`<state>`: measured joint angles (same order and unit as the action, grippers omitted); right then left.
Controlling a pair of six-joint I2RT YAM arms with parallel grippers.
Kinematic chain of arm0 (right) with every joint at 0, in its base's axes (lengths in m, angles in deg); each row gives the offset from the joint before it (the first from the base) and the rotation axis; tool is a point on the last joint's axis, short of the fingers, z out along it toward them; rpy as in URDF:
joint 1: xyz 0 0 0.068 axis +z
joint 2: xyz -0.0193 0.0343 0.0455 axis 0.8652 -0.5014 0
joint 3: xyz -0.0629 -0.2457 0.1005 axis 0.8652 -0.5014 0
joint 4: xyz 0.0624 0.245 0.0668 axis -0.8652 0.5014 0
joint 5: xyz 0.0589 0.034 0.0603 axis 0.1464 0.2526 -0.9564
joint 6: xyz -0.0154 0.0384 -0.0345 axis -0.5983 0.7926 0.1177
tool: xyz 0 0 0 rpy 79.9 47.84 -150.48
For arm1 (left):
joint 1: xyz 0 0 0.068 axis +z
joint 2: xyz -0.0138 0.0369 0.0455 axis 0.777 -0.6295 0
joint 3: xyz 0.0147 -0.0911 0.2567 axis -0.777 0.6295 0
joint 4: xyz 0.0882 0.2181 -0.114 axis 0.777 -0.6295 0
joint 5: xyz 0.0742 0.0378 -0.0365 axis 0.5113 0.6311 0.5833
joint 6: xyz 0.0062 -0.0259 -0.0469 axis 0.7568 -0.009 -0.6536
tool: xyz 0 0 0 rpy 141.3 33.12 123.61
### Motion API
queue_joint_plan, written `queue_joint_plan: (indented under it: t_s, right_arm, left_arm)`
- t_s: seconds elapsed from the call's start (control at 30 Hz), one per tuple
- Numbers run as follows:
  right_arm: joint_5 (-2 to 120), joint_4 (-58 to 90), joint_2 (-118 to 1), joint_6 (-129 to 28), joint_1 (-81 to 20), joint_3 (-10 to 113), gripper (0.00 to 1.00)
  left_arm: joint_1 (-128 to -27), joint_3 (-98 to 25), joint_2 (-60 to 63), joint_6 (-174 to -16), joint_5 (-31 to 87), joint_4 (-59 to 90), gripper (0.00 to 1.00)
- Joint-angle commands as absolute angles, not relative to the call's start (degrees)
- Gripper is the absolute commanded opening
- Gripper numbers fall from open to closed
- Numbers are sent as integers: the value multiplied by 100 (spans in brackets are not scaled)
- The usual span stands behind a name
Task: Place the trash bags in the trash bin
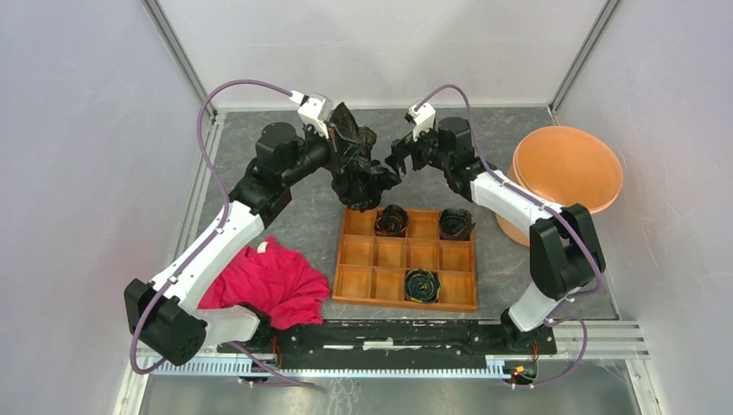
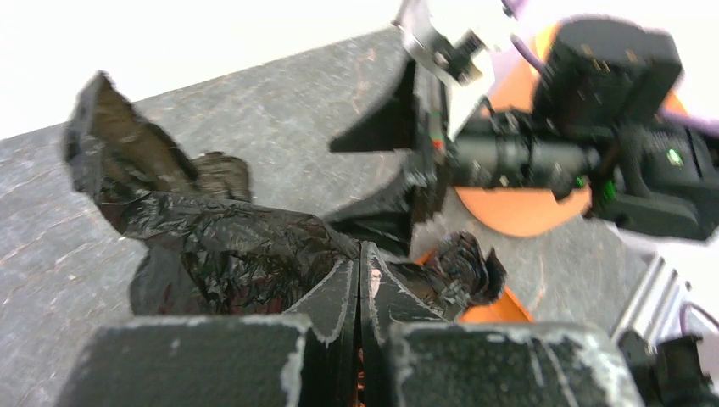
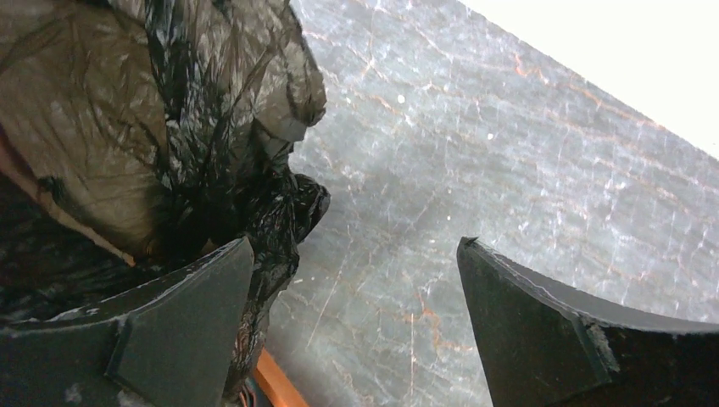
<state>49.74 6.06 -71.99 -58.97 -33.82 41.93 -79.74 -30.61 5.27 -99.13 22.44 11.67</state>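
Upper middle overhead, the left pincer (image 2: 360, 273) pinches the black bag (image 1: 359, 173); the right pincer (image 3: 356, 250) gapes beside it, perhaps touching. Dangling film could snag the tray (image 1: 356, 278) short of the bin (image 1: 566, 169).

So the table (image 1: 294, 225) was a dark grey slab with a marbled look and faint orangey veins through it. Sitting straight on it were three things. A flat orange-brown wooden tray (image 1: 359, 281) of square compartments sat about mid-table, toward the near side. A crumpled red-pink garment (image 1: 272, 281) lay left of it, just beside the tray's left edge, and I couldn't tell if they touched. The round terracotta trash bin (image 1: 566, 169) stood upright off to the right, near the tray's far right corner but apart from it. A black rail (image 1: 406, 337) ran along the near edge, and the garment reached right up to it.
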Motion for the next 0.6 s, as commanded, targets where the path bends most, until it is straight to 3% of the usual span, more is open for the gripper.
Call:
queue_joint_plan:
  t_s: [0.0, 0.23, 0.37, 0.57]
  right_arm:
    - [4295, 296, -7126, -5878, -3504, 4749, 98]
    - [4075, 388, -6637, -6062, -3851, 4510, 98]
    - [4059, 807, -6629, -6165, -3873, 4546, 98]
    - [2722, 531, -6689, -6270, -3873, 4370, 98]
  left_arm:
    - [-8136, -2927, 763, -8920, 1298, 1422, 2]
    - [-8140, -2951, 841, -8173, 551, 1054, 2]
    - [-8144, -3164, 816, -8888, 511, 527, 2]
    - [-8140, -1487, 1881, -10105, 929, 753, 2]
